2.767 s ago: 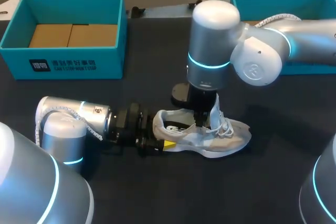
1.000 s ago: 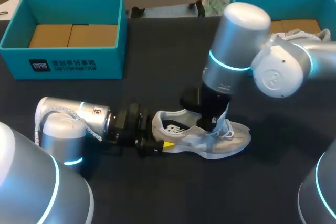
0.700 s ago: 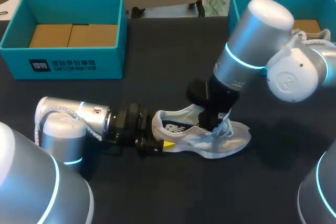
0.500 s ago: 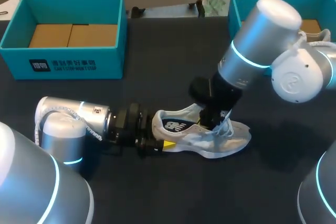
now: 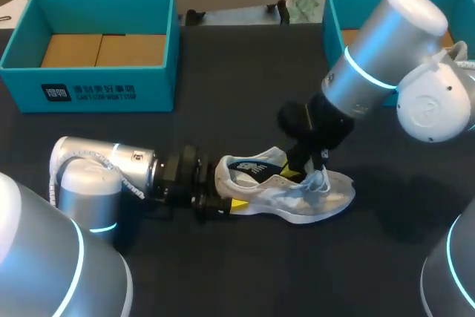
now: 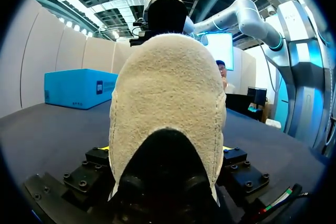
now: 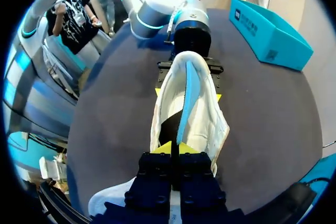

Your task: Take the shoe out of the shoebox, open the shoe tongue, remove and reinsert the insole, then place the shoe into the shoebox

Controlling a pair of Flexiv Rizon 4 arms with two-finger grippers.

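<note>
Right gripper [image 7: 172,149] first: its yellow tips are pressed tight together, and pinched between them is the front end of the thin insole [image 7: 188,90], light blue underneath and dark on top. From the wrist camera the insole runs straight away from the fingers, standing on edge and bowed up out of the shoe's mouth, with its far end down by the heel.

The pale grey-white mesh running shoe [image 5: 326,187] lies on its sole on the dark tabletop [image 5: 223,109]. Its long axis runs across in front of us, heel to our left and toe to our right. So the insole lies along that same line, and the right gripper sits over the lace area, nearer the toe.

Our right arm comes in from the far right, wrist leaning down and tilted towards the heel. We reckon the pull has to go up and back towards the toe to free the heel end.

At the other end, the left gripper [image 5: 223,204] lies low and level along the table, its fingers closed on the beige suede heel [image 6: 168,93] from both sides as an anchor.

The open teal cardboard shoebox [image 5: 104,88] stands well apart at the far left, and a second teal box [image 5: 335,16] is behind the right arm.
</note>
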